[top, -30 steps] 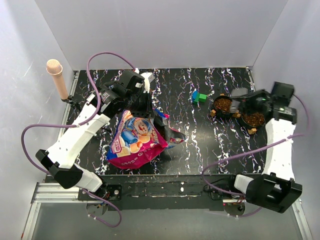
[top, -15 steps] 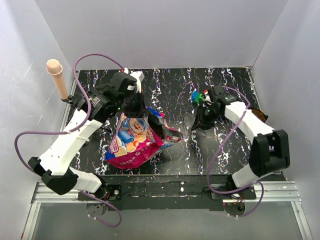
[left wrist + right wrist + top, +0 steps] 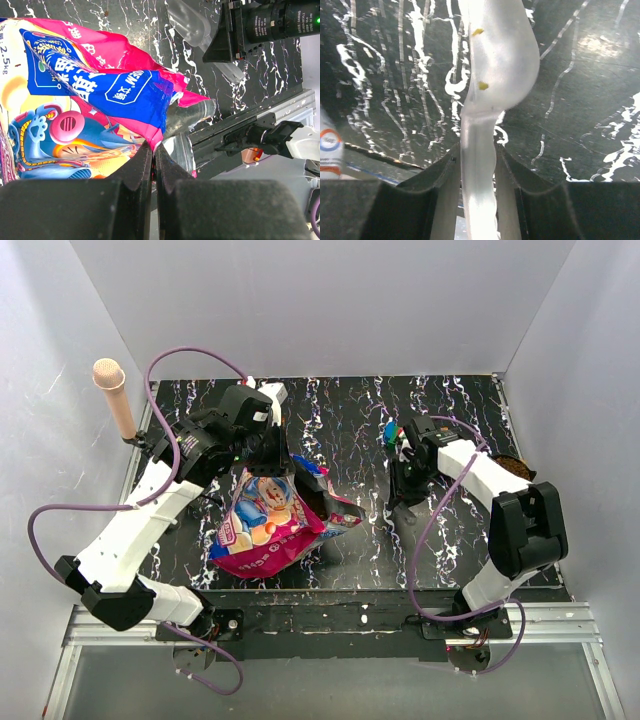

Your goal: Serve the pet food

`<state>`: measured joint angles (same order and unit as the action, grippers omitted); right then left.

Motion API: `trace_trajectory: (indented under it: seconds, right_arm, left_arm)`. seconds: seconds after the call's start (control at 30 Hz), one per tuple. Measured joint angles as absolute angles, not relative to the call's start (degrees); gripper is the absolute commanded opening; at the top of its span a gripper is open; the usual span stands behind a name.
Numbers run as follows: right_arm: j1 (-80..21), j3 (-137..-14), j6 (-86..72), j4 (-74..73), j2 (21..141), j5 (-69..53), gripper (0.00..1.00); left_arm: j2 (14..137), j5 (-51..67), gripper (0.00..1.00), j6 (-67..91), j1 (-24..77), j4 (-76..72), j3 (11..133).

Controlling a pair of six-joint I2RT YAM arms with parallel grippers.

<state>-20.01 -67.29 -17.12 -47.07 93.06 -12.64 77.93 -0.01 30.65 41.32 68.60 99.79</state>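
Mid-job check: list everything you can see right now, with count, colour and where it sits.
pet food bag: one, magenta-pink with a blue panel, lying left of centre on the table
scoop: one, clear plastic with two yellow crumbs in it, over the table right of the bag
toy blocks: small blue-and-green cluster, right of centre toward the far side; count unclear
bowl: one showing, dark with brown contents, far right, largely hidden
foam-tipped post: one, peach, upright at the far-left edge
table: one, black with white veins
left gripper: shut on the bag's top edge
right gripper: partly open around the scoop's handle
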Motion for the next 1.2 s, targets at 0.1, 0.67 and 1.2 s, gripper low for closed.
trace_trajectory:
  seconds: [0.1, 0.67, 1.2]
  right_arm:
    - [-20.27, -67.31, -16.91, -48.64, 93.12, -9.93, 0.65]
    - [-49.52, -78.00, -30.74, -42.41, 76.71, -5.96, 0.77]
    - [-63.00, -84.99, -33.80, -41.34, 90.06, 29.43, 0.67]
  left_arm:
    - [77.93, 0.01, 0.00, 30.59, 41.32, 68.60, 99.79]
    - [78.02, 1.30, 0.00, 29.56, 41.32, 68.53, 99.79]
    - [78.26, 1.63, 0.00, 27.75, 40.99, 69.47, 100.47]
